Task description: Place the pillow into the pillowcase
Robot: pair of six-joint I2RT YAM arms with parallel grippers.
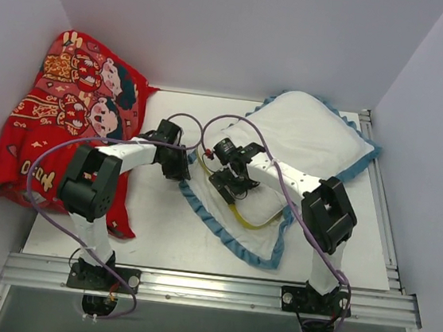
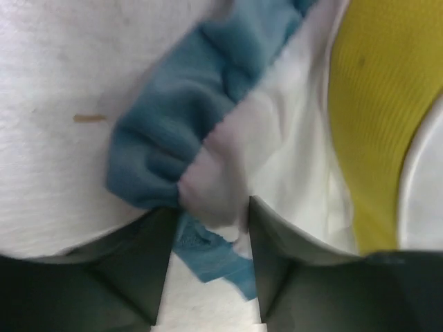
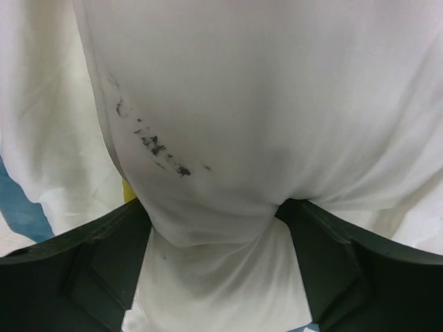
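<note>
1. Plain white walls point(image 1: 221, 30) close in three sides of the workspace. The white table point(image 1: 158, 231) ends at a metal rail point(image 1: 208, 285) at the near edge, where both arm bases are bolted.
2. The pillowcase point(image 1: 313, 136) is spread over the middle and far right of the table with its white inside showing and its blue ruffled trim point(image 1: 233, 243) running round the edge. Its long axis is diagonal, from the near centre towards the far right corner.
3. A red cloth point(image 1: 59, 115) printed with cartoon figures is heaped against the left wall, apart from the pillowcase.
4. The pillow point(image 1: 265, 205) lies at the near-left part of the pillowcase. Its yellow piping point(image 1: 257, 222) curves along its near side. How far it reaches under the puffed white fabric beyond cannot be told, so its long axis is unclear.
5. The right gripper point(image 1: 231, 185) is on the pillow's near end. In the wrist view its fingers point(image 3: 104, 263) stand wide, squeezing a bulge of smudged white cloth that touches both.
6. The left gripper point(image 1: 180, 165) is at the pillowcase's left edge. Its fingers point(image 2: 138, 270) pinch a fold of blue trim and white fabric that fills the gap between them.
</note>
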